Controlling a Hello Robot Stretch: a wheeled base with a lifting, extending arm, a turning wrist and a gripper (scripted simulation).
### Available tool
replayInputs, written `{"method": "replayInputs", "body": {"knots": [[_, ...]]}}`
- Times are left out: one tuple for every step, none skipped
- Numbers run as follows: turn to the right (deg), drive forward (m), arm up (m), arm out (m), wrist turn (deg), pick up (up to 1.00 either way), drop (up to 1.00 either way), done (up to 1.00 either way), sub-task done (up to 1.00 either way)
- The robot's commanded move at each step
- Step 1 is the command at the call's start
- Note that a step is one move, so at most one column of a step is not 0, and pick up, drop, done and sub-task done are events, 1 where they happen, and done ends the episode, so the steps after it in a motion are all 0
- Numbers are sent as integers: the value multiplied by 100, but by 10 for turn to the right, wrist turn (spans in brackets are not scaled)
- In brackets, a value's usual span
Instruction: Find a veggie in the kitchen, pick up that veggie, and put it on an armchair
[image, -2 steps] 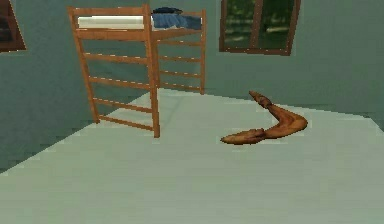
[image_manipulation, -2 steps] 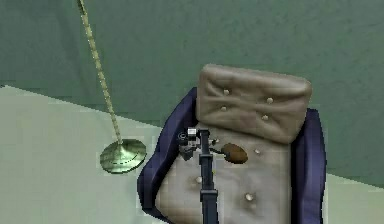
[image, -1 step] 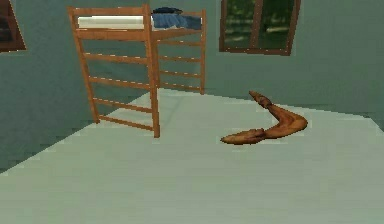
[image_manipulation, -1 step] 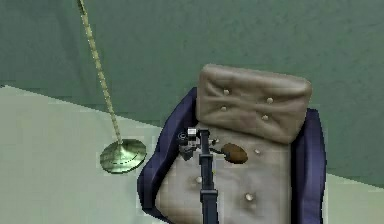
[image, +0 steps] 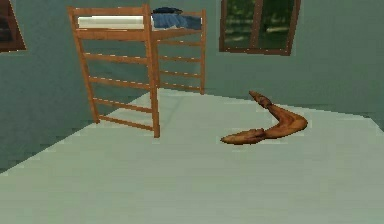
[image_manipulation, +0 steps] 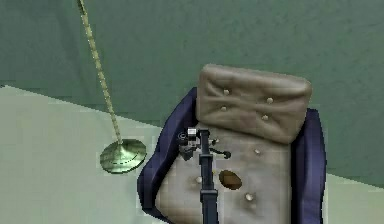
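Where the armchair (image_manipulation: 250, 100) stands, a brass lamp (image_manipulation: 122, 156) rises alongside.

Bunk bed (image: 152, 75) near window (image: 259, 25); curved brown object (image: 283, 127) on floor; floor lamp (image_manipulation: 122, 155).

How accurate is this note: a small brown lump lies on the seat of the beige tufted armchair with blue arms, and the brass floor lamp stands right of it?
Wrong on one point: in the arm side view the brass floor lamp stands left of the beige tufted armchair with blue arms, not right. The small brown lump does lie on its seat.
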Motion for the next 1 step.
{"method": "replayInputs", "body": {"knots": [[0,0,10,0,0,0,0,0,0]]}}
